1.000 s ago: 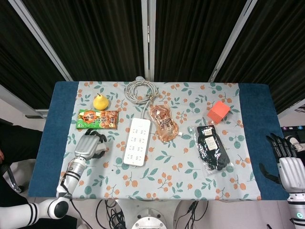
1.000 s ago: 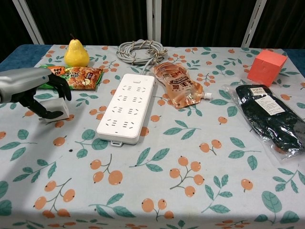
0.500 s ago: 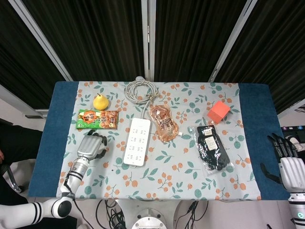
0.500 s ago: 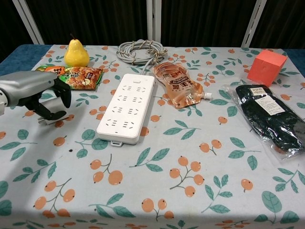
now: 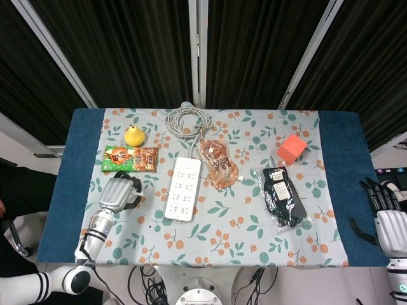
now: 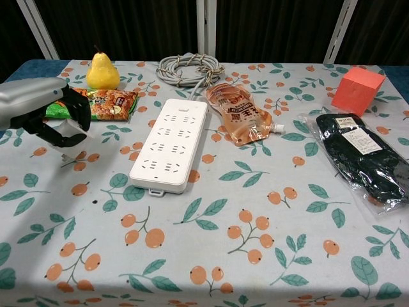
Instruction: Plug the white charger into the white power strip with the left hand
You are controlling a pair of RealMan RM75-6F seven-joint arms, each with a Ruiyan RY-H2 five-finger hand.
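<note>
The left hand [image 6: 48, 115] has its fingers curled around the white charger [image 6: 69, 139], lifted clear of the cloth, left of the white power strip [image 6: 170, 144]. Prongs should face down and line up squarely over a socket before pressing. The right hand [image 5: 385, 213] hangs with fingers apart, holding nothing.

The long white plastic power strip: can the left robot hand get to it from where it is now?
Probably yes. The left robot hand sits just beside the long white plastic power strip, and only bare cloth lies between them.
</note>
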